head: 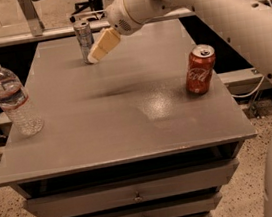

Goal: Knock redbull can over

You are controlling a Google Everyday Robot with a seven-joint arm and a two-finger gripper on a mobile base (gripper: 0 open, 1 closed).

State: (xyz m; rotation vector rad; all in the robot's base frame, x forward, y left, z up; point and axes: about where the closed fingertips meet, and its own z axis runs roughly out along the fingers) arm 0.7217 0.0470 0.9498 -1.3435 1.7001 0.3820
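The redbull can [84, 38], slim and silver with blue patches, stands upright near the far left edge of the grey table [122, 117]. My gripper [96, 53], with cream-coloured fingers, hangs from the white arm that reaches in from the upper right. Its tip is in the air, nearer the camera than the can, not touching it. The fingers are open and hold nothing.
A red Coca-Cola can [199, 69] stands upright at the right side of the table. A clear plastic water bottle [12, 97] stands at the left edge. Drawers [138, 196] sit under the tabletop. My white arm [223, 12] crosses over the far right corner.
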